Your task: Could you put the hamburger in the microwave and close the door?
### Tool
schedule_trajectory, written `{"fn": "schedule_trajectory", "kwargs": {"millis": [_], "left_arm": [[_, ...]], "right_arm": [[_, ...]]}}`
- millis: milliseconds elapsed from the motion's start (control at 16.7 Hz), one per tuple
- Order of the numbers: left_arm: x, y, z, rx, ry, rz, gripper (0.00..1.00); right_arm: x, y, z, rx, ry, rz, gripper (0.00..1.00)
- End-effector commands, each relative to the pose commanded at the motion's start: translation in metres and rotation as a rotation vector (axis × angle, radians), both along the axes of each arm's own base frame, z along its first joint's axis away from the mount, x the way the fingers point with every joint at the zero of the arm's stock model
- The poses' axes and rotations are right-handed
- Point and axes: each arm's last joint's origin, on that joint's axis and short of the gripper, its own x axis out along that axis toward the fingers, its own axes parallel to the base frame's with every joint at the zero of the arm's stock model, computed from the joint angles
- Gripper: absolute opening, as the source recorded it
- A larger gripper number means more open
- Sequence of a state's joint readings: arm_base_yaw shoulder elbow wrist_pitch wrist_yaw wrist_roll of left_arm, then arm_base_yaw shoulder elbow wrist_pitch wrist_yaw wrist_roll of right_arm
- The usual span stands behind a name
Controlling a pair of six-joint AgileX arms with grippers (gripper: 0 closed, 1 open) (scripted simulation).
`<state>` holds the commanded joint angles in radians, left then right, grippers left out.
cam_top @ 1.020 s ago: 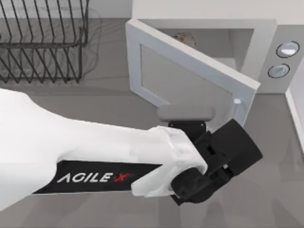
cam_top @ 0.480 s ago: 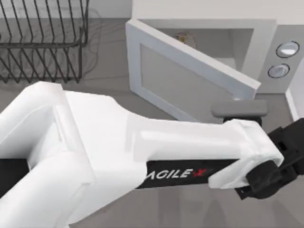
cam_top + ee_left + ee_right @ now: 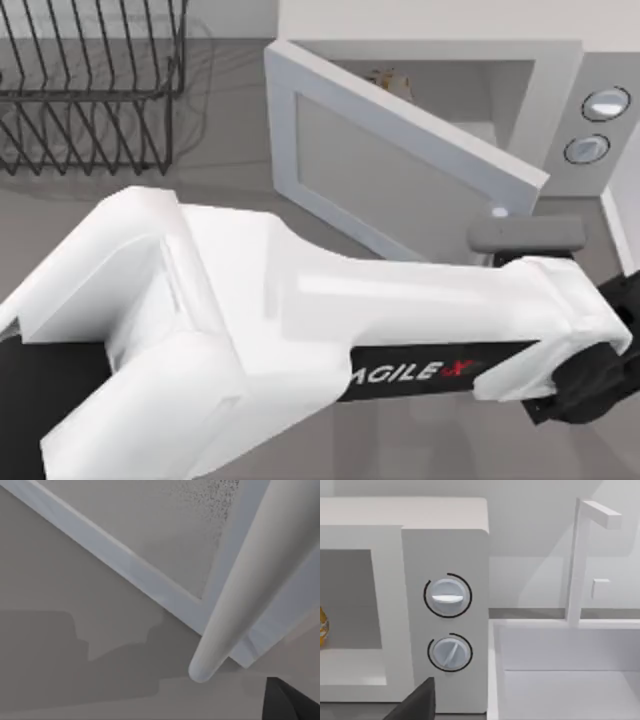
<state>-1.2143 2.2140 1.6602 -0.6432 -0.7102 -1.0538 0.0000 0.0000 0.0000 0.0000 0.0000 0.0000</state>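
left arm (image 3: 300, 320) has swung further right along the half-shut door (image 3: 400, 170).

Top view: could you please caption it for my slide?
White AgileX left arm reaches beside the half-open white microwave door; small speckled hamburger inside.

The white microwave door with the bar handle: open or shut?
Open: the door stands angled away from the white microwave, and the pale cavity shows behind it.

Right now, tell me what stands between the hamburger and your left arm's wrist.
The door does: in the top view its half-open panel slants across the microwave opening, the hamburger behind it, the left arm's wrist in front.
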Motion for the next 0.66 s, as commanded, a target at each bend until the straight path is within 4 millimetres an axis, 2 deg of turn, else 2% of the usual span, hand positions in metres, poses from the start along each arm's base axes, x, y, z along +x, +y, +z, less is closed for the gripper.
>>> {"fn": "schedule_trajectory", "kwargs": {"millis": [180, 540, 660], "left_arm": [[0.014, -0.002, -0.002, 0.002, 0.001, 0.001, 0.00], [0.087, -0.004, -0.009, 0.000, 0.004, -0.001, 0.00], [0.100, -0.002, -0.010, 0.000, 0.000, 0.000, 0.00]], "right_arm": [[0.000, 0.000, 0.000, 0.000, 0.000, 0.000, 1.00], [0.000, 0.000, 0.000, 0.000, 0.000, 0.000, 1.00], [0.000, 0.000, 0.000, 0.000, 0.000, 0.000, 1.00]]}}
